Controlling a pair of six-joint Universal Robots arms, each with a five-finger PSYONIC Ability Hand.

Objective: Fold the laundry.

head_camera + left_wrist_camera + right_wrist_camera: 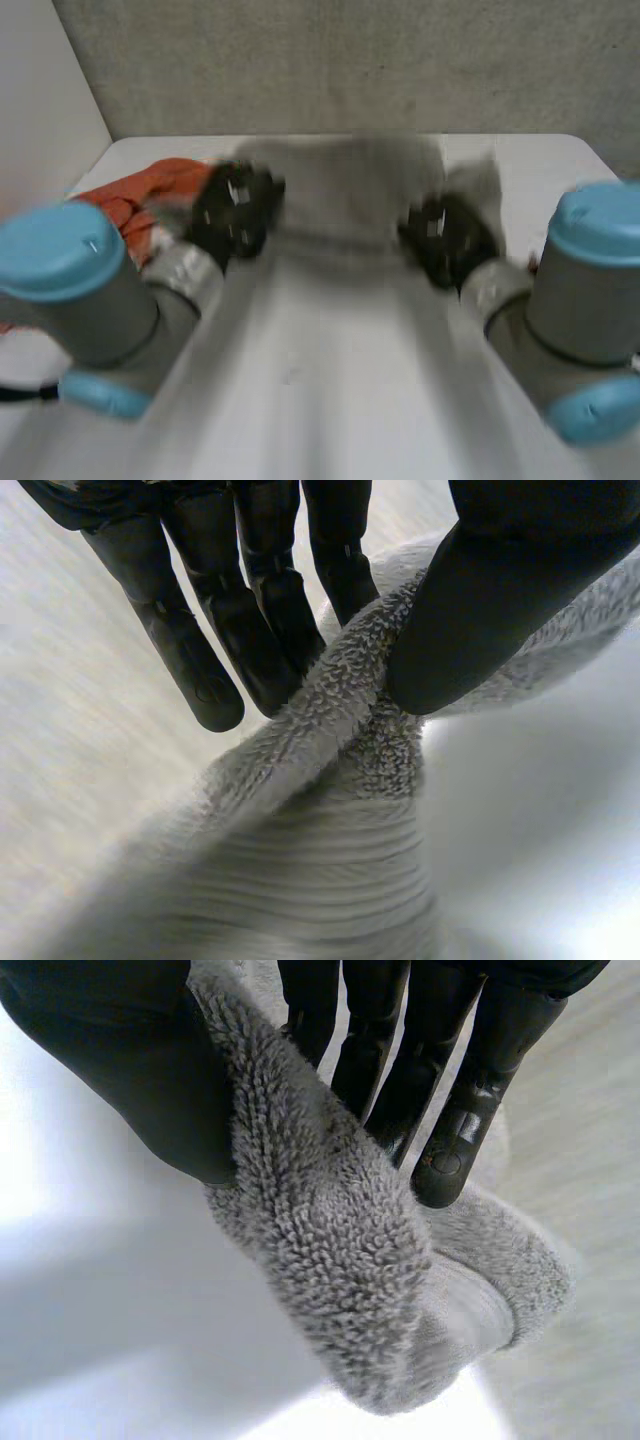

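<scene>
Well, early stage by the look of it. The towel (345, 190), grey terry, is up btw both hands over the table (545, 160), stretched across from L hand (235, 212) to R hand (447, 240).

L wrist view: thumb (480, 610) is clamped on a rolled edge of the towel against the fingers (255, 640), which are straight and close together behind the cloth. So it's a pinch, not a fist. R wrist view, same deal: thumb (130, 1080) presses a thick bunch of towel onto the fingers (440, 1090), w/ a fold of it hanging below the fingertips. Can't tell whether each grip is on a corner or just somewhere along an edge.

Done, as far as it shows: towel gripped at two points and held spread. No finished fold visible. Can't tell if it's single or already doubled, since the part toward the camera shows no clear hem.

Left to do, my guess: lay it flat, fold it over, square it up, set it aside. Then the orange cloth (150, 195), which lies crumpled on the table beside the L hand, i.e. at least one more item waiting.
</scene>
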